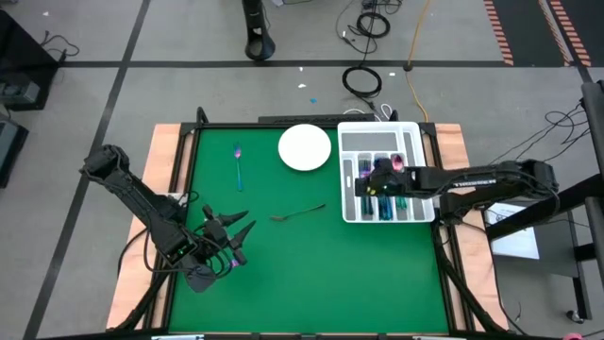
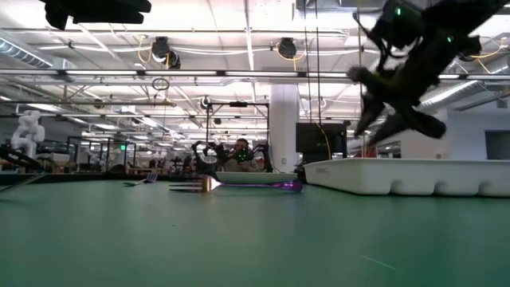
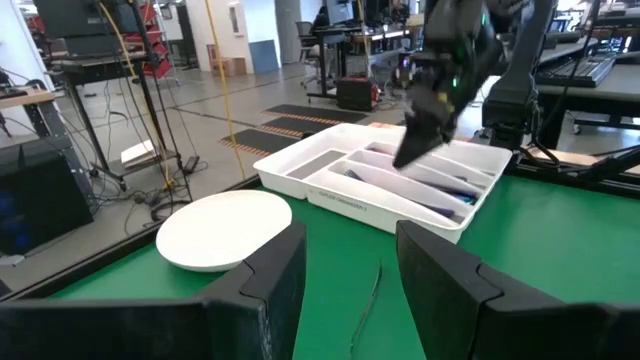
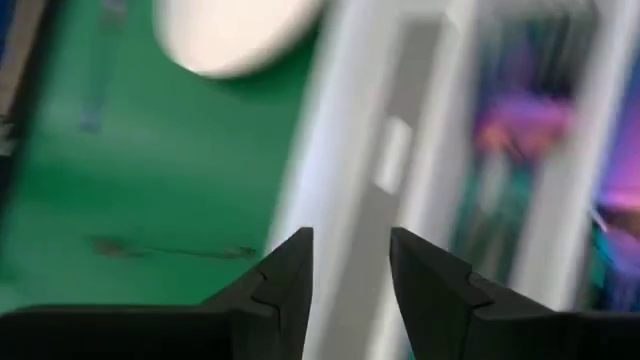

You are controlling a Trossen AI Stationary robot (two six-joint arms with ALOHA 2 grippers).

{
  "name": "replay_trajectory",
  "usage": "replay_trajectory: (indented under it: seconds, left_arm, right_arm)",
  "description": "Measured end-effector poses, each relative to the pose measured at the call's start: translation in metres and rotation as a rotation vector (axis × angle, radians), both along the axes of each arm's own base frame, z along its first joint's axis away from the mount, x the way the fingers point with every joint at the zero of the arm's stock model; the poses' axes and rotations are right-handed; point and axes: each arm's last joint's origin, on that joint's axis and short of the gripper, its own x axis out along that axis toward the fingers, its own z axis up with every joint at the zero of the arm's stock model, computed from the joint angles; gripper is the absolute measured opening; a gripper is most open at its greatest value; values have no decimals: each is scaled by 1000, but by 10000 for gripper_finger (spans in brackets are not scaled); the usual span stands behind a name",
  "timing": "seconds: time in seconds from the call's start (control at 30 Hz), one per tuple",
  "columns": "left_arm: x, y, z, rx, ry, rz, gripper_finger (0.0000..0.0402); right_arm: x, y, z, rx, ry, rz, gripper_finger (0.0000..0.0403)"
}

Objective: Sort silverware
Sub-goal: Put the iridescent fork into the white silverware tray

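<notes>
Closest to the low camera lies a fork [image 2: 195,186] on the green tabletop [image 1: 283,274], roughly at its middle, tines toward the left side; from overhead it is the slim piece [image 1: 298,212] lying crosswise just short of the white slotted tray [image 1: 351,215], and it looks to be one of the pieces not yet sorted. A second loose utensil, a fork [image 1: 240,165] by the look of it, lies lengthwise near the far edge, just beside the white round plate [image 1: 305,147], well apart from the first. Over at the far right corner the tray already holds several iridescent pieces [image 1: 394,200] in its long slots, which is where the sorted silverware goes. The right end effector [image 1: 370,186] hangs directly over those slots with its two fingers [image 4: 290,270] spread and nothing between them, a stance that fits a piece just dropped in, though I cannot see which one. The left end effector [image 1: 233,230] waits near the front left corner of the tabletop, fingers [image 3: 275,285] parted and empty, pointed toward the fork as if placed to reach it next.
</notes>
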Motion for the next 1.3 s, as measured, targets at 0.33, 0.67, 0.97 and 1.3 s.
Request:
replay_trajectory:
  seconds: [0.33, 0.67, 0.97, 1.3]
  left_arm:
    - [1, 1, 0, 0, 0, 5, 158]
    - [1, 1, 0, -7, -2, 3, 158]
    - [13, 10, -3, -209, 25, -55, 157]
    - [34, 107, -22, -545, 260, 282, 157]
  right_arm:
    - [39, -5, 70, -235, -163, 183, 119]
    - [111, 1, 54, -358, -99, 681, 119]
    - [178, -2, 38, -425, -39, 808, 119]
    - [201, -9, 24, -432, 29, 847, 119]
